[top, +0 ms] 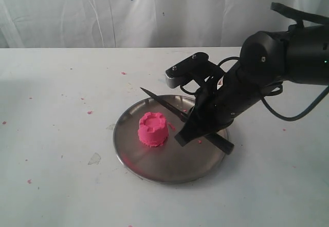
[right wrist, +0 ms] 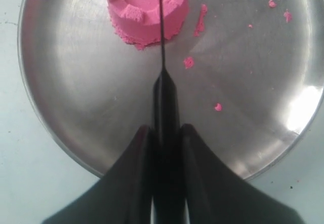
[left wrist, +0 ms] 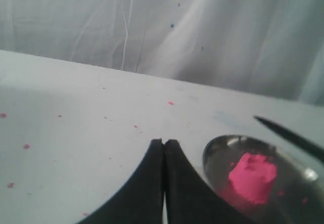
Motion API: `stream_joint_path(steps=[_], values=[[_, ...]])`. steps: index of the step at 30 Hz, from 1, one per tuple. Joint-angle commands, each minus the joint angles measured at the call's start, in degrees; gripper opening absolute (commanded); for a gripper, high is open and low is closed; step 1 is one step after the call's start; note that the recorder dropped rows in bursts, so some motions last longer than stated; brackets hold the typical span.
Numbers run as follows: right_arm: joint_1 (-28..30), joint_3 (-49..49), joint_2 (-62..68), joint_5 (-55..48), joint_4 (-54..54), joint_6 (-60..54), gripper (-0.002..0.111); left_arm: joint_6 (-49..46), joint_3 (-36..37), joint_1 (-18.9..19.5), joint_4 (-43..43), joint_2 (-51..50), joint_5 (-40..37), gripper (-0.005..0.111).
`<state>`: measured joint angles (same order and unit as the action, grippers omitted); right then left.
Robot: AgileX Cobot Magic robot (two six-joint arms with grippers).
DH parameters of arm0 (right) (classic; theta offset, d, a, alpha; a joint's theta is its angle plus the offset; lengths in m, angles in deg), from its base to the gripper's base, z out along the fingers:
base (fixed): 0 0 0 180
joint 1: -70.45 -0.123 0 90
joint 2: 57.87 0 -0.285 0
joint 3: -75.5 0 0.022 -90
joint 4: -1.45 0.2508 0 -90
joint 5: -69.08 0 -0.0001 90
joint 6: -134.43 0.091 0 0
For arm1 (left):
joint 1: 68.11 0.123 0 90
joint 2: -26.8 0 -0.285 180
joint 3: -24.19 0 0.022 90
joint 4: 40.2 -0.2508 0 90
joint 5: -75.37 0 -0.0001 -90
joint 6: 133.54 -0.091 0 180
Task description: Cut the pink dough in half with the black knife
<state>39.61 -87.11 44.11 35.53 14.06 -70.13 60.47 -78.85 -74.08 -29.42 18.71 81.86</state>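
Observation:
The pink dough (top: 152, 129) stands whole on the round steel plate (top: 123, 150), its notched top up. My right gripper (top: 194, 126) is shut on the handle of the black knife (top: 163, 103). The blade is held off the plate, slanting up, with its tip past the far side of the lump. In the right wrist view the knife (right wrist: 162, 57) runs straight out from the gripper (right wrist: 166, 128) across the middle of the dough (right wrist: 136, 11). My left gripper (left wrist: 164, 143) is shut on nothing above bare table, with the dough (left wrist: 252, 176) and plate (left wrist: 210, 153) off to one side.
Small pink crumbs (right wrist: 188, 62) lie on the plate (right wrist: 76, 92), and more are scattered over the white table (top: 90, 112). A pale smear (top: 95, 158) marks the table left of the plate. A white curtain (top: 103, 11) hangs behind the table.

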Motion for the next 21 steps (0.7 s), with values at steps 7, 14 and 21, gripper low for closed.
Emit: stream_joint_path(steps=[7, 14, 21], values=[[-0.1, -0.1, -0.5, 0.4, 0.8, 0.4, 0.0, 18.3, -8.6, -0.7, -2.4, 0.3, -10.4, 0.0], [-1.8, -0.1, 2.7, -0.1, 0.8, -0.8, 0.0, -11.6, -27.7, -1.6, 13.0, -19.5, -33.0, 0.0], [-3.0, -0.1, 3.4, 1.3, 0.3, -0.8, 0.0, -66.4, -35.9, -1.6, 58.0, -54.8, -31.7, 0.0]])
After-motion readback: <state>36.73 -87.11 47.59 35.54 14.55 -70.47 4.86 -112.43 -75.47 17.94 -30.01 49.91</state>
